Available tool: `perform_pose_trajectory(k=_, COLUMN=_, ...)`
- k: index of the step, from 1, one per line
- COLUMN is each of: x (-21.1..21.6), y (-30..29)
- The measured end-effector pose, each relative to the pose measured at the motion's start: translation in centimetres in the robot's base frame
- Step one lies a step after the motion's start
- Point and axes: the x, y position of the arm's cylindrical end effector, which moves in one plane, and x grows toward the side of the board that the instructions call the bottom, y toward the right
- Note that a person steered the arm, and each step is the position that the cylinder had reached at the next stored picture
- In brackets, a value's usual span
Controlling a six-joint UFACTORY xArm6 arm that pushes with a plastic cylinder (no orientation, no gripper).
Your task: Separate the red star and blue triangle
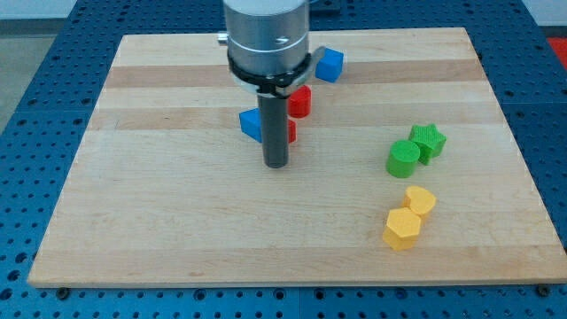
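Note:
My tip [277, 164] rests on the board just below two blocks near the middle. A blue block [251, 124], likely the triangle, shows at the rod's left. A red block [290, 133], likely the star, shows at the rod's right, mostly hidden behind the rod. The rod stands in front of both, so I cannot tell whether they touch each other. A second red block [300, 101] sits just above them at the right.
A blue cube [330, 65] lies near the view's top. A green cylinder [403, 159] touches a green star [429, 141] at the right. Two yellow blocks [409, 216] sit together below them. The wooden board [159, 204] lies on a blue perforated table.

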Motion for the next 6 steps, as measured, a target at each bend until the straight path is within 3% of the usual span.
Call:
perform_pose_trajectory(k=4, x=-4.2, y=0.2)
perform_pose_trajectory(k=6, x=-3.8, y=-4.3)
